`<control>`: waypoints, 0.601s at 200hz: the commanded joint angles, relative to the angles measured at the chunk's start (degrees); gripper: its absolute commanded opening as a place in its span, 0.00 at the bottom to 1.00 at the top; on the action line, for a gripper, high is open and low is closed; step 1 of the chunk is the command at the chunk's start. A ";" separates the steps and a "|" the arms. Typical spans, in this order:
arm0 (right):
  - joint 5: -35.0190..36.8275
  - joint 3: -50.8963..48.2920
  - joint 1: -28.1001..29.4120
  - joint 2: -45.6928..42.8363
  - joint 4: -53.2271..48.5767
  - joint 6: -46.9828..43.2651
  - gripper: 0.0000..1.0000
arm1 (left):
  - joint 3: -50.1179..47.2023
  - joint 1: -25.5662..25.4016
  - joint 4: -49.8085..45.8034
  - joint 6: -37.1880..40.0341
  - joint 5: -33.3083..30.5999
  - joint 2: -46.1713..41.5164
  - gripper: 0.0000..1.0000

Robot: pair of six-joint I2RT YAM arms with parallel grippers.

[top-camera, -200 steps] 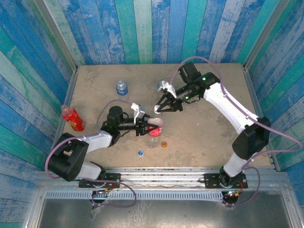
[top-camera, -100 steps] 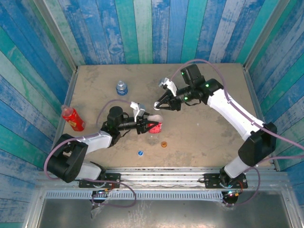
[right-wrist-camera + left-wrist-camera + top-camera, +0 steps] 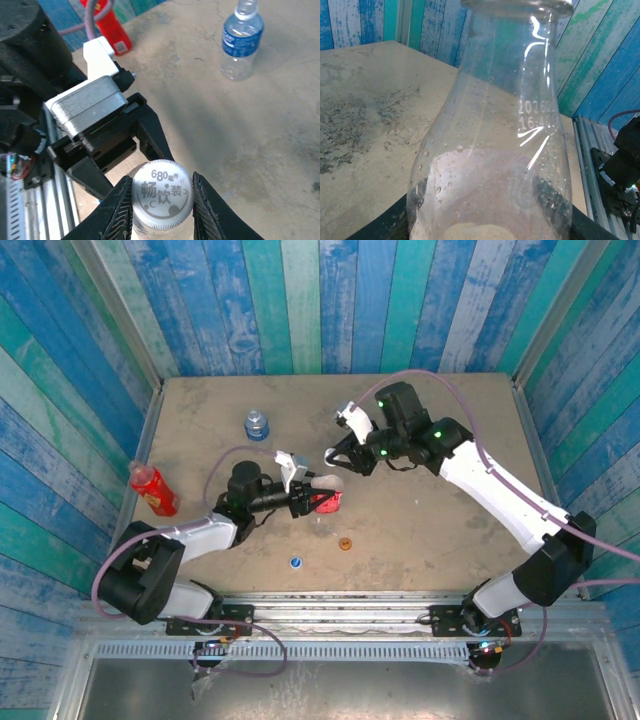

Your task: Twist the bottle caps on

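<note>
White cap (image 3: 162,193), clenched in right end effector (image 3: 163,201), has been brought down onto the neck of the red-label bottle (image 3: 490,130) gripped by left end effector (image 3: 308,502); threading judged ready to start.

The clear bottle with a red label (image 3: 325,504) is near the table's (image 3: 440,420) middle, with the ridged white cap (image 3: 162,194), printed on top, at its mouth. The blue-label bottle (image 3: 256,424) stands toward the far left corner, and the slim red bottle (image 3: 153,489) is at the left edge. The blue cap (image 3: 296,562) and orange cap (image 3: 345,544) lie loose by the near edge.
</note>
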 commanded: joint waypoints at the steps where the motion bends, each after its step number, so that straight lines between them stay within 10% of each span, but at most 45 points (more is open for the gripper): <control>1: 7.19 -1.72 3.72 3.64 -14.82 0.10 0.29 | 5.55 -0.20 11.74 0.36 -2.28 -0.08 0.51; 120: 11.18 -4.40 4.06 5.86 -9.70 16.15 0.29 | 0.87 -0.25 21.09 2.12 -7.27 1.26 0.54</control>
